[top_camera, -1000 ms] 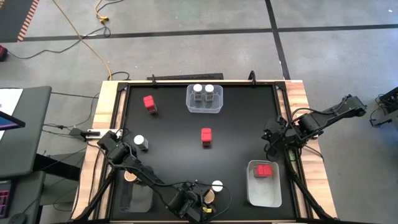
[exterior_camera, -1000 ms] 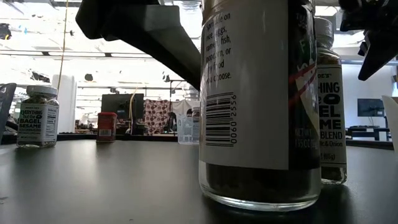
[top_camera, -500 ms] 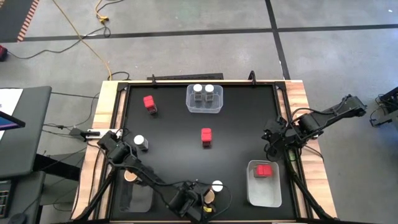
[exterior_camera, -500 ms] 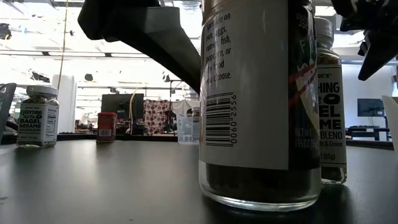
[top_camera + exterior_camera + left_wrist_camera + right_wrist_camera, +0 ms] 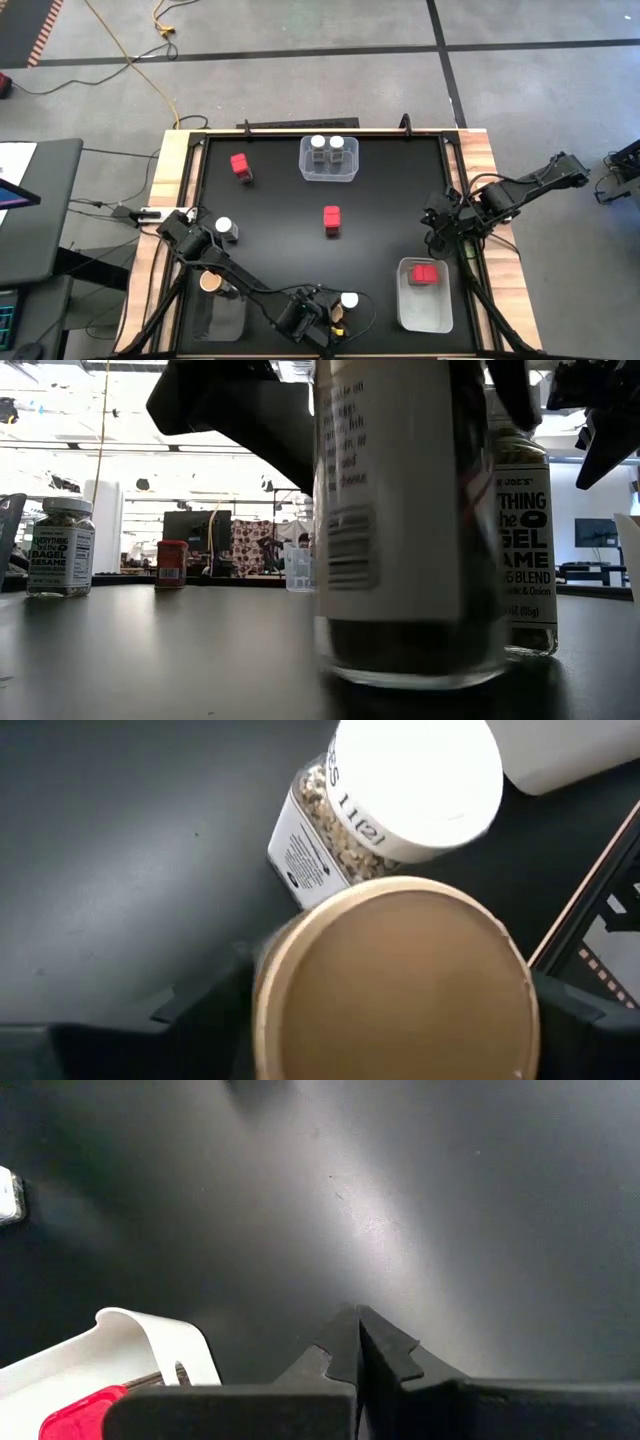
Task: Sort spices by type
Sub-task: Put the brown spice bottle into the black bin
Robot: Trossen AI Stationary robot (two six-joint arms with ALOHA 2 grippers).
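My left gripper [image 5: 322, 318] is at the near edge of the black table, closing on a jar with a tan lid [image 5: 390, 982]. That jar fills the low view [image 5: 400, 530]. A white-lidded jar [image 5: 349, 299] stands on its base just beyond it. Another white-lidded jar [image 5: 225, 229] stands at the left. Two more stand in the far bin [image 5: 329, 158]. Red boxes sit at the far left [image 5: 240, 165] and mid-table [image 5: 332, 218], and a third [image 5: 425, 273] lies in the near right bin. A second tan lid [image 5: 210, 282] shows near the left edge. My right gripper [image 5: 358, 1342] hangs shut near the right edge. My left gripper comes from above, pointing down, with one finger [image 5: 190, 1015] on each side of the tan-lidded jar below its lid [image 5: 300, 970]. The lid hides any contact. The jar stands upright, and its base [image 5: 400, 675] is at table level in the low view.
A clear bin [image 5: 222, 315] sits at the near left corner beside my left arm. The white bin [image 5: 425, 310] with the red box is at the near right, below my right gripper. The wooden table rim [image 5: 170, 200] borders the black mat.
The tan-lidded jar between my left gripper's fingers has shifted a little toward the table's left and shows blurred in the low view. More of the white-lidded jar behind it now shows. My left arm has moved slightly, uncovering the tan lid near the left edge.
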